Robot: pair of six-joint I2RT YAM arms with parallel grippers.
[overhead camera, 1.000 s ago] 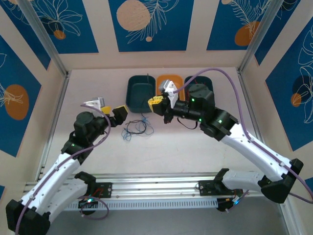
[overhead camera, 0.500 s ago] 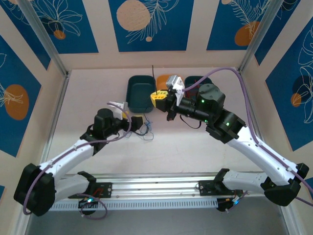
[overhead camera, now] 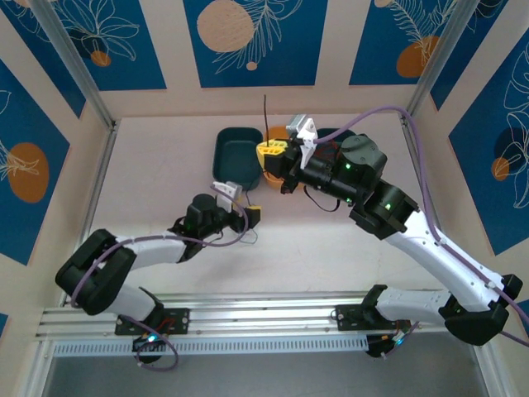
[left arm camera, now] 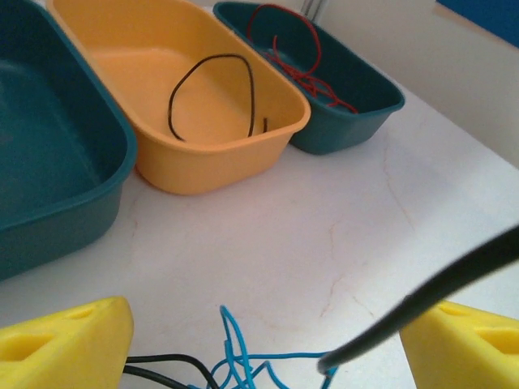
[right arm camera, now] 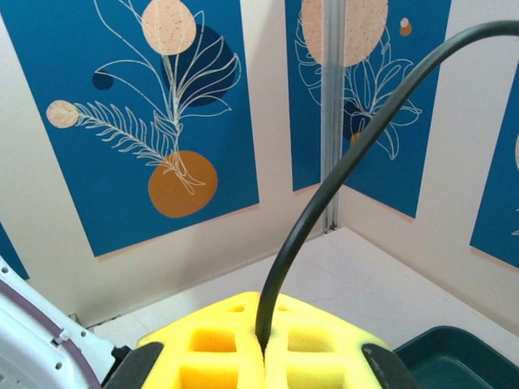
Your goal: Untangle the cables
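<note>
Left gripper (left arm camera: 263,332) is low over the table (left arm camera: 324,243), just in front of the orange bin (left arm camera: 203,166). Its yellow fingers are spread wide, with nothing gripped. The tangle (left arm camera: 243,366) of blue and black wire lies flat on the table below those fingers. Inside the orange bin, a black loop (left arm camera: 171,105) lies on its own. The teal bin (left arm camera: 349,130) just right of the orange bin holds the red cable (left arm camera: 310,81). Right gripper (right arm camera: 263,348) hangs over the orange bin, fingers pinched tight on a black cable (right arm camera: 324,185). That cable rises from the clamp and arcs up to the right.
</note>
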